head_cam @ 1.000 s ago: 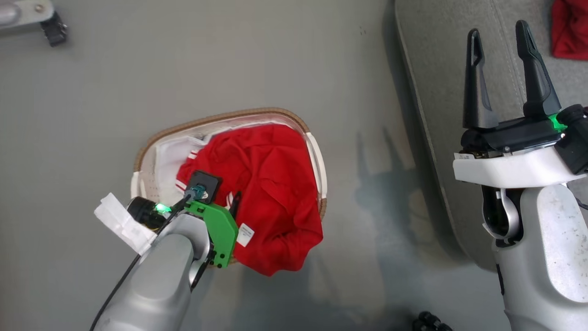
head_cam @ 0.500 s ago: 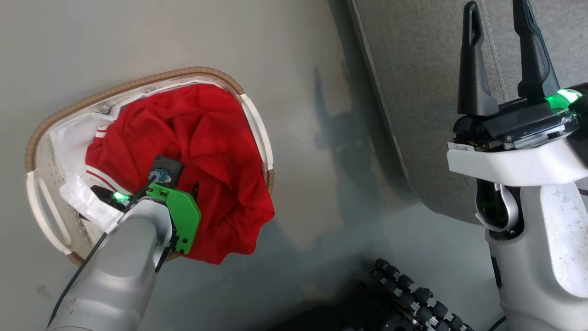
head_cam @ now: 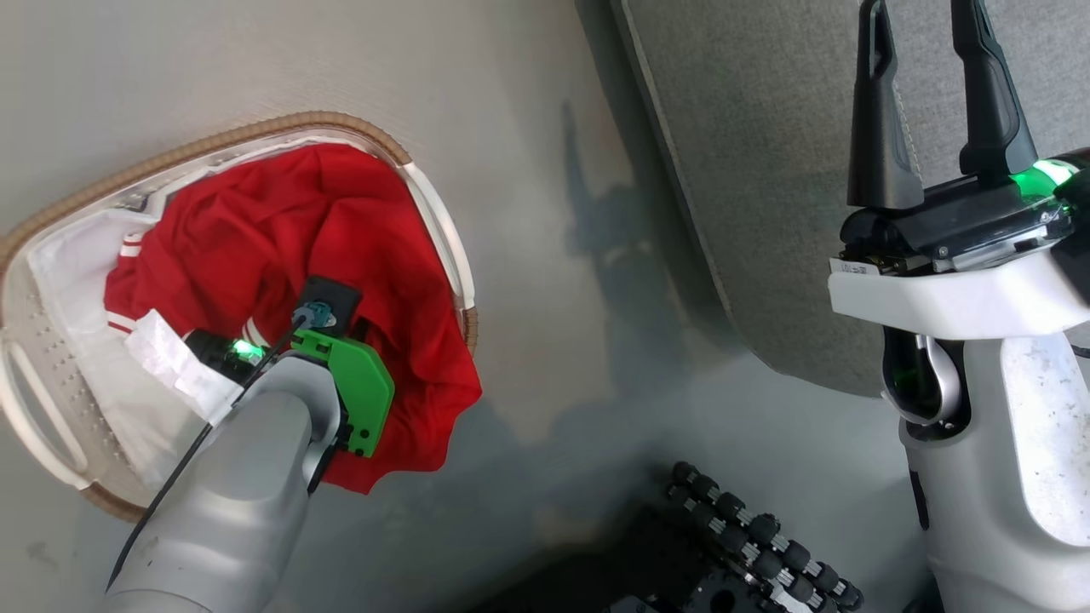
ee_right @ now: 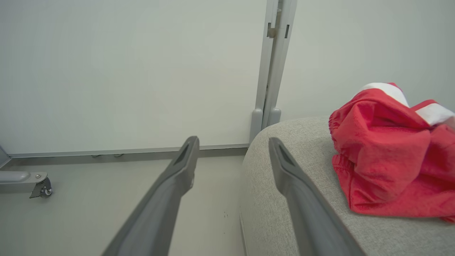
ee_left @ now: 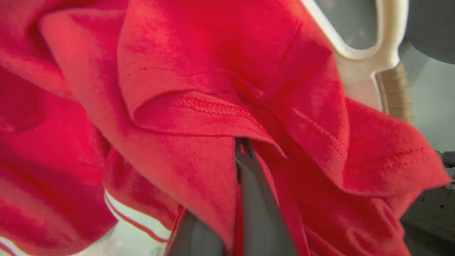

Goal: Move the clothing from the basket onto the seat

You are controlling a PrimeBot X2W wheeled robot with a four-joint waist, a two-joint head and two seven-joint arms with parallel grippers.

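Observation:
The basket (head_cam: 255,128), white with a brown woven rim, stands on the floor at the left. Red clothing (head_cam: 281,221) with white stripes fills it and hangs over its near edge. My left arm reaches down into the pile. In the left wrist view my left gripper (ee_left: 241,149) is shut on a fold of the clothing (ee_left: 199,113), its fingertips buried under the hem. My right gripper (head_cam: 928,85) is open and holds nothing, hovering over the edge of the grey seat (head_cam: 766,170). Another red garment (ee_right: 387,149) with white trim lies on the seat (ee_right: 284,220).
The white liner (head_cam: 68,264) shows at the basket's left side. My base with its black rollers (head_cam: 749,536) sits at the bottom, between basket and seat. A pale wall panel with a metal post (ee_right: 272,71) and a caster (ee_right: 41,186) stand beyond.
My left gripper has pushed deeper into the pile and shut on the red fabric. The head camera has shifted, so the basket now sits further left. My right gripper has stayed open.

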